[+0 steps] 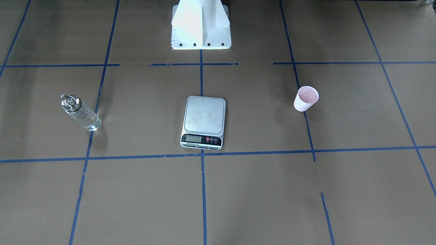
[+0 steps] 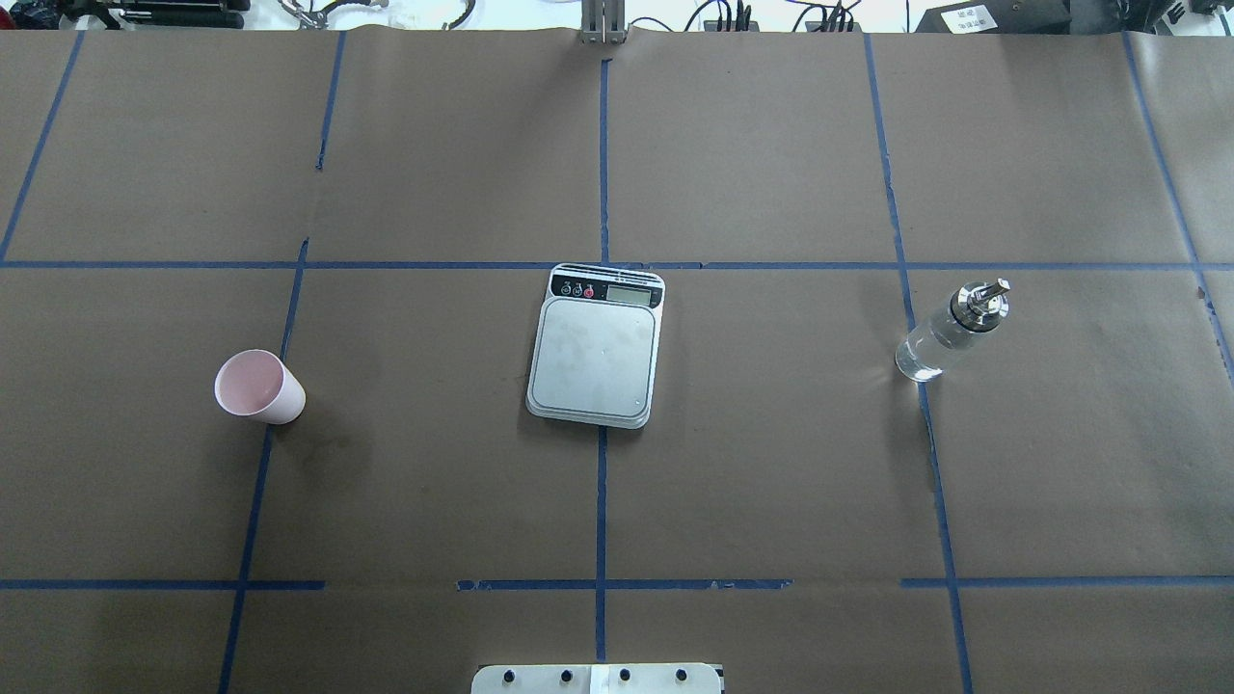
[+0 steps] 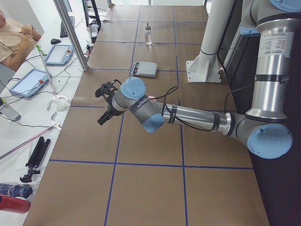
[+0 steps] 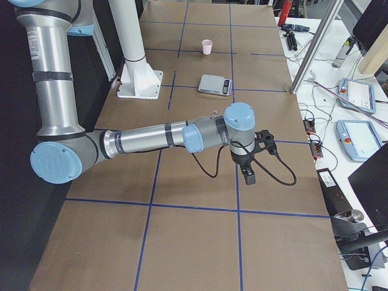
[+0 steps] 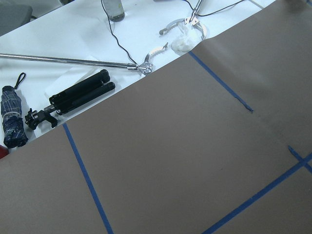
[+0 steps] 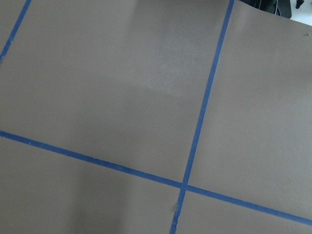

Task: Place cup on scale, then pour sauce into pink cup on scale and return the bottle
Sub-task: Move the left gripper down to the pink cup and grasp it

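Plainly the first step is just begun. The pink paper cup (image 2: 258,387) stands upright, mouth up, on the brown-papered table (image 2: 434,482) in the robot's left half. It is well apart from the digital kitchen scale (image 2: 596,359), which lies at the middle with its display strip toward the operators' side. The clear glass bottle (image 2: 950,333) with its silver pourer stands in the robot's right half, well apart from the scale on the other side.

What the coming move turns on is that the cup is on the left arm's side, so I judge the left gripper (image 3: 102,118) the nearer one. It shows only in the left side view, hanging above the table out toward the operators' edge. That arm's wrist hides nearly all of the cup there, so the cup seems to lie from the fingers back toward the robot's base. The left wrist camera sees only paper, the table's edge and a folded black tripod (image 5: 78,97), not the cup, so the gripper does not seem aimed at it yet.

Those fingers are spread. The right gripper (image 4: 248,174) is open too, seen only in the right side view above the table at the bottle's end.

The cup's long axis is vertical and it narrows downward, so a side-on grasp around its wall looks suitable. The carry then runs toward the robot's right, onto the scale's platform.
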Controlling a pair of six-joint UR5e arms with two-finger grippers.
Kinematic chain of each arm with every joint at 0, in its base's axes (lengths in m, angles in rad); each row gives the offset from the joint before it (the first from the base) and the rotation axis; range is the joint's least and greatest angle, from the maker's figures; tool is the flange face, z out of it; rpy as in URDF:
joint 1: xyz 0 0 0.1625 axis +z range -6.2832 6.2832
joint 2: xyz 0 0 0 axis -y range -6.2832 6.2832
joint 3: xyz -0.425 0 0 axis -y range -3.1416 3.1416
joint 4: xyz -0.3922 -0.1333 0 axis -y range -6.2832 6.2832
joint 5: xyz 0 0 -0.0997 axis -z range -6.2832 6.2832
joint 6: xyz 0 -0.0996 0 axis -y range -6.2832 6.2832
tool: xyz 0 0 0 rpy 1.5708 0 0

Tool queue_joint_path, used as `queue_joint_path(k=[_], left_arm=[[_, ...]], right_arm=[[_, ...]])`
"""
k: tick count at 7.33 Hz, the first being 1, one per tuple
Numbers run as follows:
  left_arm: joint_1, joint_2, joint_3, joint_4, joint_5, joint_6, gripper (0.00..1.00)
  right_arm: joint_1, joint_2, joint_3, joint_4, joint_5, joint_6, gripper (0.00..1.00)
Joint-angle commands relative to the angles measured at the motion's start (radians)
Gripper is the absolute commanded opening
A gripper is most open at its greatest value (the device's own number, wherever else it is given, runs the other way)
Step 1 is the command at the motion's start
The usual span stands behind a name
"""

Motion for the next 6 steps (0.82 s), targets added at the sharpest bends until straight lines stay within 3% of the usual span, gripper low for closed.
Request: queue_joint_path(k=[1, 2, 3, 5, 6], left_arm=[[0.128, 0.052, -0.079, -0.018, 0.039, -0.282, 1.00], [0.232, 0.093, -0.160, -0.018, 0.129, -0.450, 0.99], [0.369, 0.133, -0.233, -0.016, 0.229, -0.651, 0.91], [0.584, 0.158, -0.258, -0.010, 0.403, -0.929, 0.70], [0.672, 0.184, -0.259, -0.010, 0.501, -0.956, 0.68]], right_arm=[[-0.001, -0.002, -0.006, 0.016, 0.032, 0.001, 1.00], [-0.001, -0.005, -0.006, 0.017, 0.041, 0.001, 1.00], [-0.001, -0.010, -0.006, 0.017, 0.054, 0.001, 1.00], [-0.001, -0.019, -0.003, 0.019, 0.061, 0.001, 1.00], [-0.001, -0.021, -0.003, 0.019, 0.061, 0.001, 1.00]])
